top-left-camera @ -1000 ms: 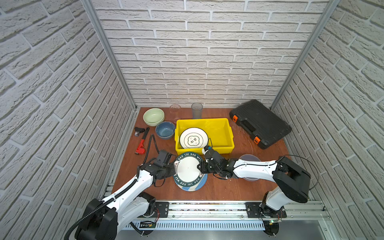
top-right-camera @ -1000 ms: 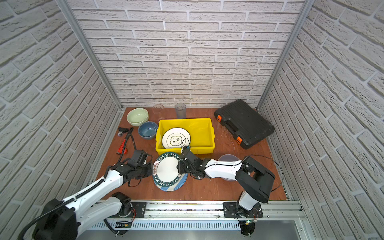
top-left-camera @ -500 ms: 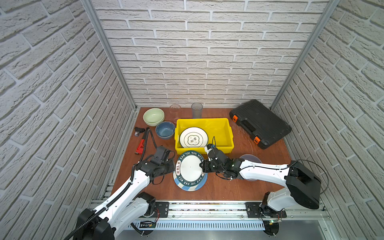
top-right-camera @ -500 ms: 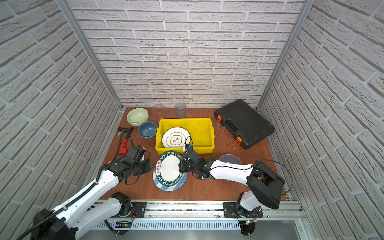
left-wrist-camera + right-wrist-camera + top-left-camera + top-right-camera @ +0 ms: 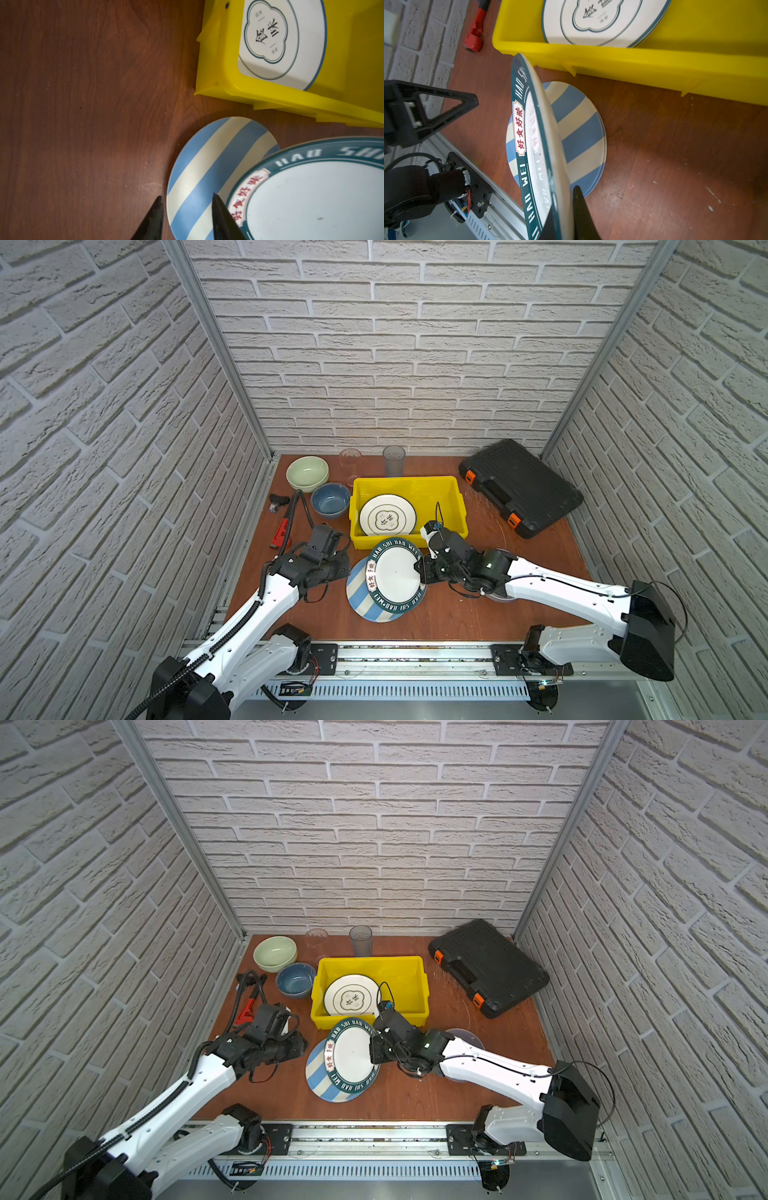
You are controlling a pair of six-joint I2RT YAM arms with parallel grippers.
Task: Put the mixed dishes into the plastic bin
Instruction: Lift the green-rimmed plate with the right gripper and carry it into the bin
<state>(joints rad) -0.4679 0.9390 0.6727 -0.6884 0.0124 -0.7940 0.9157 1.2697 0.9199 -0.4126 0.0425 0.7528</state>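
From above, in both top views the lettered plate (image 5: pixel 395 574) is tipped up off the counter (image 5: pixel 457 614). The right fingers (image 5: pixel 419 568) are closed on its right rim. It sits just in front of the yellow bin (image 5: pixel 409 480), with its top edge overlapping the bin's near wall, so it's not inside. Under it the striped plate (image 5: pixel 358 593) lies flat on the counter. The left fingers (image 5: pixel 345 566) are right at the striped plate's left edge, but I can't judge their gap from up here. A white emblem plate (image 5: pixel 387 515) is already in the bin, toward its left side. The green bowl (image 5: pixel 307 472), blue bowl (image 5: pixel 331 499) and tumblers (image 5: pixel 393 460) are out on the counter, left of and behind the bin.

Left wrist view: the left fingers (image 5: pixel 220 218) are spread apart with nothing clamped. One tip hangs over the striped plate (image 5: pixel 207 158) and the other over bare counter just outside its rim, so the rim sits in the gap. The lettered plate (image 5: pixel 311 197) covers the striped one's far side.

Right wrist view: the right fingers (image 5: pixel 583 214) are clamped on the lettered plate (image 5: pixel 525 124), one on the underside and one on the top face. The plate runs away nearly edge-on, steeply tilted above the striped plate (image 5: pixel 581 135). Its far edge is close to the bin wall (image 5: pixel 612 60).
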